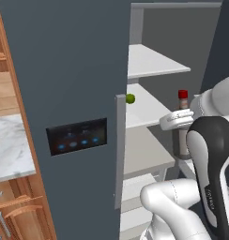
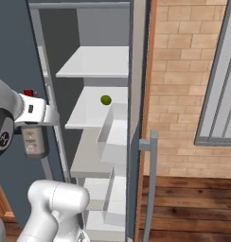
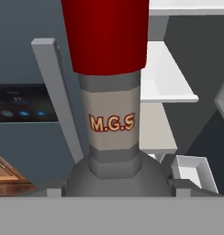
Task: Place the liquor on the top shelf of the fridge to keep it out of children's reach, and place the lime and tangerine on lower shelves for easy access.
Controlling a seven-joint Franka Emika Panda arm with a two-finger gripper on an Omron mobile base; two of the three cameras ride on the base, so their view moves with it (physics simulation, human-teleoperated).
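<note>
one gripper (image 1: 182,123) is clamped on the liquor (image 1: 183,105) around its shoulder, holding the bottle upright just in front of the open fridge (image 1: 64,70), below the level of the top shelf (image 1: 154,63). the lime (image 1: 130,98) already sits on the shelf under that one. the glass looks smooth, rigid and breakable, bottom-heavy too, so i'd judge a shoulder hold workable but prone to swinging; set it down gently.
</note>
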